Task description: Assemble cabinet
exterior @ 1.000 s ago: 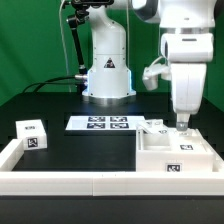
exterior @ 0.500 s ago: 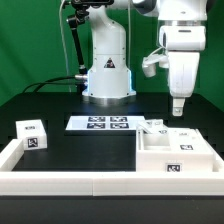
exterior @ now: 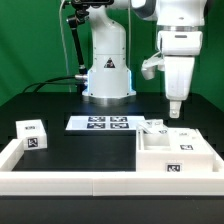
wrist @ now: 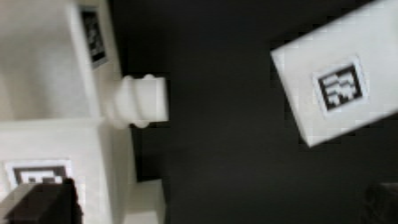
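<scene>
The cabinet [exterior: 172, 152] is a white box-shaped body with marker tags, lying at the exterior view's right inside a white rail. A small tagged white part lies on the table behind it. My gripper [exterior: 173, 110] hangs open and empty a short way above the cabinet's far side, touching nothing. In the wrist view, the cabinet's white tagged walls [wrist: 54, 150] and a ribbed white knob [wrist: 137, 98] show beside the black table. My gripper [wrist: 214, 205] has its two dark fingers far apart with nothing held between them.
A small white tagged cube [exterior: 33, 134] sits at the exterior view's left. The marker board [exterior: 103, 123] lies in the middle before the robot base [exterior: 107, 75]. A low white rail [exterior: 60, 182] borders the front.
My gripper has moved away from just over the cabinet's far edge and drifted slightly toward the exterior view's left. The cabinet and the cube have not moved.
</scene>
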Tool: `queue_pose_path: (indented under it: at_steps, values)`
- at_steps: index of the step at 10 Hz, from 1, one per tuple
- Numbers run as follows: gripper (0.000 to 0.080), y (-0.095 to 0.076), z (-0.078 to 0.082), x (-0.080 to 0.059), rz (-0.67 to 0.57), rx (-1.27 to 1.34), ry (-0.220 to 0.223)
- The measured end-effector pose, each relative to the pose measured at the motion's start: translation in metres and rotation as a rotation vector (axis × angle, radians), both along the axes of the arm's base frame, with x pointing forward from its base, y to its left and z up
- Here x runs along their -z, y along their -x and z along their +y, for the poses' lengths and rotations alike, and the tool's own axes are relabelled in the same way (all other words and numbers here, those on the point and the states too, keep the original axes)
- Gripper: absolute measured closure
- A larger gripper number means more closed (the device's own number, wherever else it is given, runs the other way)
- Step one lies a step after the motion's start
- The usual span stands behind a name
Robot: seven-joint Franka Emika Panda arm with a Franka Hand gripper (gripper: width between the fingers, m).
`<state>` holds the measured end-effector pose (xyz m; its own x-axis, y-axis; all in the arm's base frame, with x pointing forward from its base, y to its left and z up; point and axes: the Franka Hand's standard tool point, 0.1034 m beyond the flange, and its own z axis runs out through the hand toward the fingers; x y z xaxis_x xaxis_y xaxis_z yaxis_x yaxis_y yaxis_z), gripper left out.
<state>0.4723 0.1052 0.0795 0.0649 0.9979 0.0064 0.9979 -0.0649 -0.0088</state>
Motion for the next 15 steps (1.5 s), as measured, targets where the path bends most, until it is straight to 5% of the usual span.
queue_pose_path:
  at_steps: [3, 8, 15]
  values:
    - [0.0002, 0.018, -0.018, 0.005, 0.0, -0.297, -0.007]
    - [0.0002, 0.023, -0.021, 0.008, 0.006, -0.3, -0.008]
    - [0.0002, 0.082, -0.01, 0.045, 0.056, -0.342, -0.047]
